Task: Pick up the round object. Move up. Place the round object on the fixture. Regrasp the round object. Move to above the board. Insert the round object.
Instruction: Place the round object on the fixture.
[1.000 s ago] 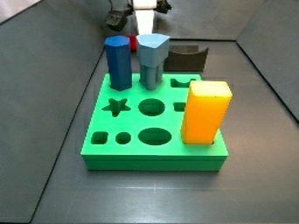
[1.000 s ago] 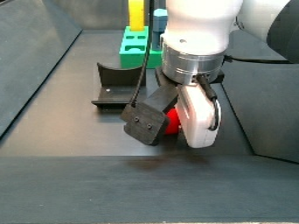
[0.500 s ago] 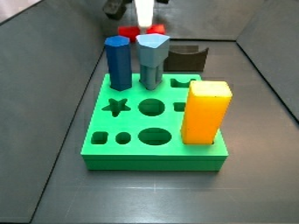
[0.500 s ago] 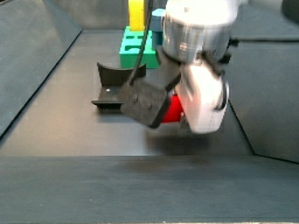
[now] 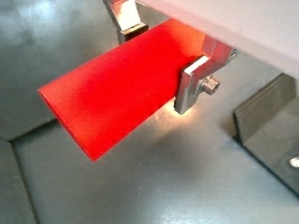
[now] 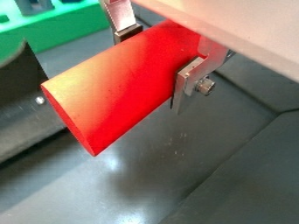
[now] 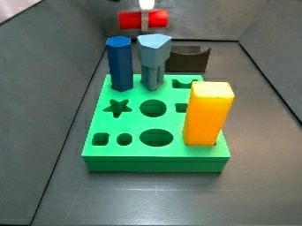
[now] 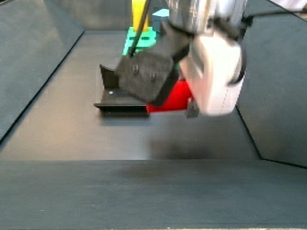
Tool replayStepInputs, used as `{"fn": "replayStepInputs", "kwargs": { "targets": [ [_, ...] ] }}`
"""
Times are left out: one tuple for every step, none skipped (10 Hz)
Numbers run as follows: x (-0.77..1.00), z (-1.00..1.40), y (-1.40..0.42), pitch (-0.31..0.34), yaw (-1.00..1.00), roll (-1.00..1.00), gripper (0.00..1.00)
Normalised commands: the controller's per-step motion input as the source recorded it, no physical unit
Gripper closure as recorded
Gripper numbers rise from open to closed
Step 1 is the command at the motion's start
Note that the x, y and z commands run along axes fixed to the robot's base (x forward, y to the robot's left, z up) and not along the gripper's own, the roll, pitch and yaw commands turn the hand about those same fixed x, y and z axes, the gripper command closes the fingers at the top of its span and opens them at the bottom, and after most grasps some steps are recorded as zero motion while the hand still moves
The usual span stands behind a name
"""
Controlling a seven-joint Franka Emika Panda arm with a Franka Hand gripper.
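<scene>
Grey metal walls box in a dark grey tabletop (image 7: 48, 168), and you are looking at a peg lifted clear of it. Nearest in a side view stands the thick bright green square board (image 7: 151, 146) with its star, round, square and oval cut-outs; a tall orange-yellow block (image 7: 207, 112) sits at its right edge, a blue hexagonal peg (image 7: 119, 64) and a grey-blue faceted peg (image 7: 154, 60) at its back. Behind them, towards the upper right, you see the small dark notched fixture (image 7: 189, 60), with nothing resting on it.

Farthest back, at the top centre of that frame, the hand (image 7: 144, 18) holds the long, smooth, bright red cylinder peg (image 7: 143, 18) crosswise in the air. Both wrist views show your hand (image 5: 163, 59) closed on the red cylinder (image 5: 122, 87), a silver finger (image 5: 193, 80) pressed to each side, one flat end jutting well past the grip.

By my reading, you have the pick-up done and the move up under way or finished. Placing on the fixture, the regrasp, the move above the board and the insertion all remain.

In a side view the white hand body (image 8: 210, 67) fills part of the frame and blurs; only a patch of the red cylinder (image 8: 175, 96) shows beneath it, near the fixture (image 8: 120, 90). You cannot see the arm above the hand, and which board hole suits the cylinder is hard to judge from here.
</scene>
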Motion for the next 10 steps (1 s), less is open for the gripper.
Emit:
{"fn": "replayStepInputs", "kwargs": {
  "targets": [
    [-0.02,1.0,-0.01,0.021,0.01,-0.02,1.0],
    [-0.02,1.0,-0.01,0.021,0.01,-0.02,1.0],
    [-0.02,1.0,-0.01,0.022,0.02,-0.03,1.0],
    [-0.02,0.98,-0.02,0.025,0.02,-0.03,1.0],
    [-0.02,0.75,-0.01,0.032,0.02,-0.04,1.0],
    [-0.01,0.58,-0.01,0.037,0.02,-0.04,1.0],
    [0.01,0.35,-0.01,0.047,0.02,-0.05,1.0],
    [0.01,0.24,0.0,0.056,0.02,-0.06,1.0],
    [0.49,-0.13,-1.0,0.073,1.0,-0.1,1.0],
    [0.5,-0.15,-1.0,0.075,1.0,-0.1,1.0]
  ]
}}
